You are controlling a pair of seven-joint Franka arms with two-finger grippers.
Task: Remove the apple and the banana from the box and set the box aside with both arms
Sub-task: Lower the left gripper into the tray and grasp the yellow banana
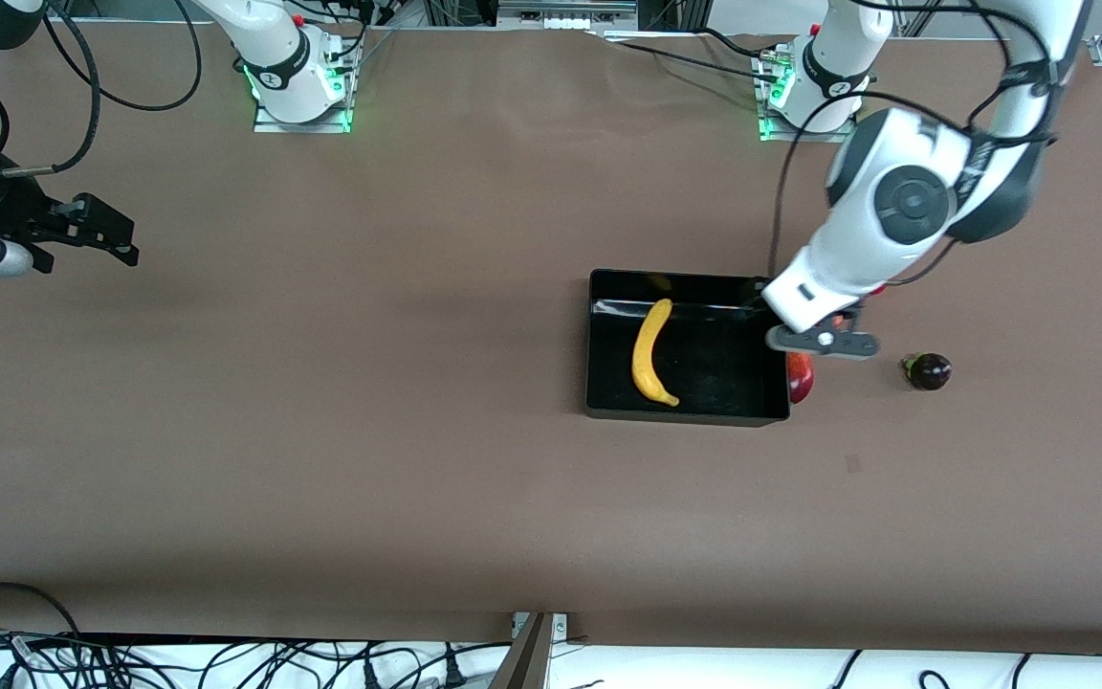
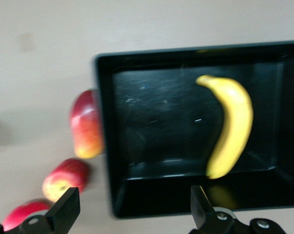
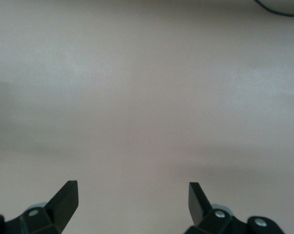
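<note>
One black tray [image 1: 599, 383] is counted at mid-frame in the front view, with one banana [image 1: 650, 352] in it and one dark mangosteen [image 1: 929, 370] recorded on the table toward the left arm's end. Three red fruits are tallied in the left wrist view: one red-yellow mango [image 2: 87, 124] touching the tray's outer wall, one apple [image 2: 65, 178], and one further red fruit [image 2: 25, 213], cut by the frame edge. Two arms are noted, each with one gripper: left gripper [image 2: 132, 204], right gripper [image 3: 132, 200].
</note>
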